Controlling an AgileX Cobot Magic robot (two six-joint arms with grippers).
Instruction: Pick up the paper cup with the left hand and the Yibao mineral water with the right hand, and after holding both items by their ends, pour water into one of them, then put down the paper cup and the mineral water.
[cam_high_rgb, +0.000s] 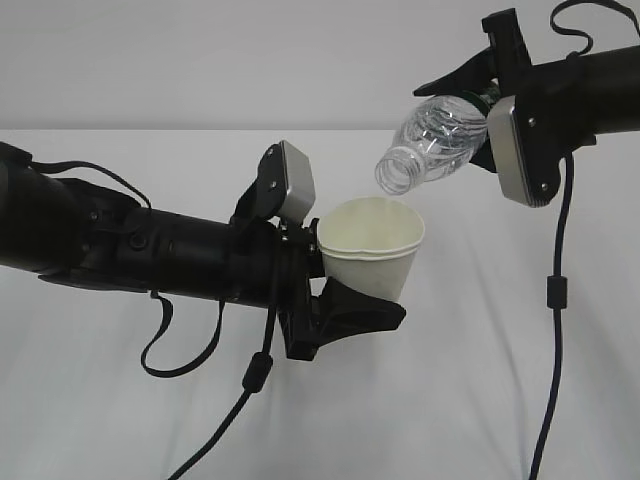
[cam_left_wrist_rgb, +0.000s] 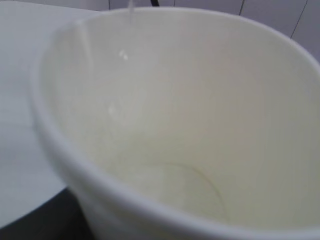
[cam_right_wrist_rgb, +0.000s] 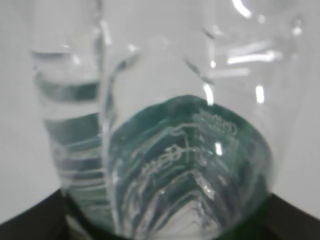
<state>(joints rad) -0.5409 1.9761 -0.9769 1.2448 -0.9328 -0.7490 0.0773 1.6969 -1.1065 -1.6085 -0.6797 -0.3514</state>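
Note:
The paper cup (cam_high_rgb: 372, 250) is white with a cream inside and is held off the table, leaning slightly. My left gripper (cam_high_rgb: 365, 275) is shut on its side, with one black finger (cam_high_rgb: 360, 308) showing under it. In the left wrist view the paper cup (cam_left_wrist_rgb: 190, 115) fills the frame, and a faint arc shows near its bottom. The Yibao mineral water (cam_high_rgb: 440, 138) is tilted, its open mouth down-left just above the cup's rim. My right gripper (cam_high_rgb: 470, 112) is shut on its base end. The right wrist view shows the clear ribbed Yibao mineral water (cam_right_wrist_rgb: 170, 125) and its green label close up.
A white table (cam_high_rgb: 500, 400) lies under both arms. Black cables (cam_high_rgb: 255, 375) hang from the right arm (cam_high_rgb: 555, 300) and the left arm down toward the table. A plain pale wall stands behind.

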